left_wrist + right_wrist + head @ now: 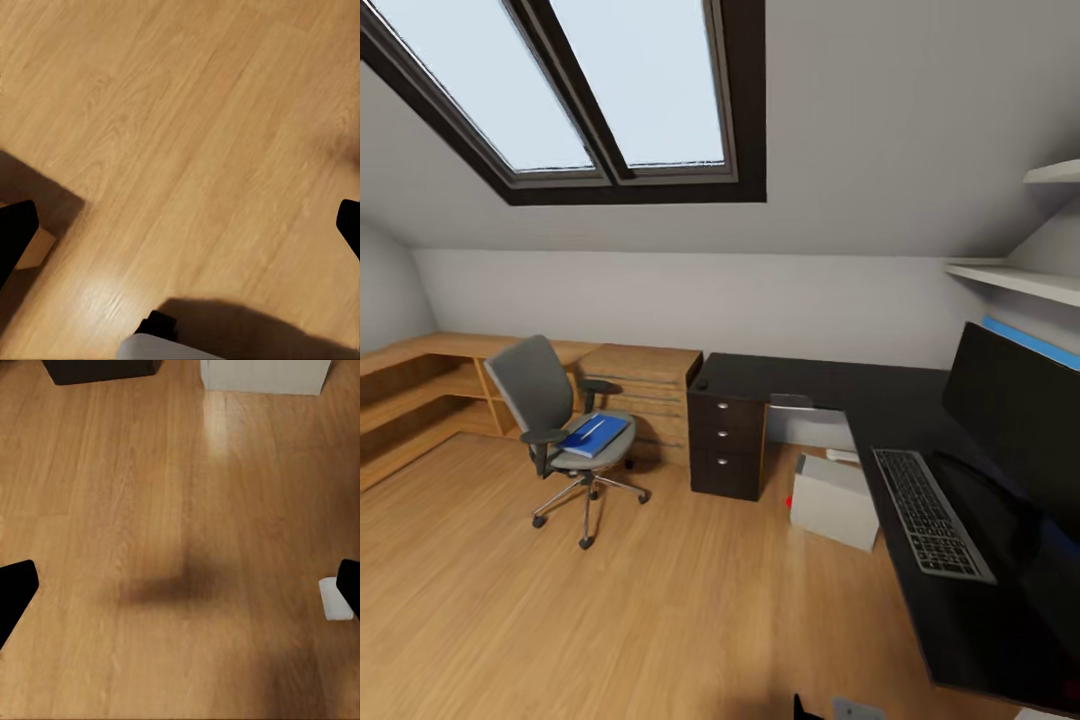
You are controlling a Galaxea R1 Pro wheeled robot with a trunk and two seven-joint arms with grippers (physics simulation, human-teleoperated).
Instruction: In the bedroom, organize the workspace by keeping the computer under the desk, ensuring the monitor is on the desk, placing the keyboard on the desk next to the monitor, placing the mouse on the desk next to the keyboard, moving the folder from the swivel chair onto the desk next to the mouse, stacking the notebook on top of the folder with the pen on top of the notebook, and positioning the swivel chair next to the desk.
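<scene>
Keyboard on desk; folder on swivel chair; both jaws apart.

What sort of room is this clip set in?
Probably an attic study or home office: a skylight in the sloped ceiling, a black desk with monitor and keyboard, and a swivel chair on wood flooring.

We see a glossy black desk, a wood-grain floor with sheen, a cloth-padded chair on chrome legs.
</scene>
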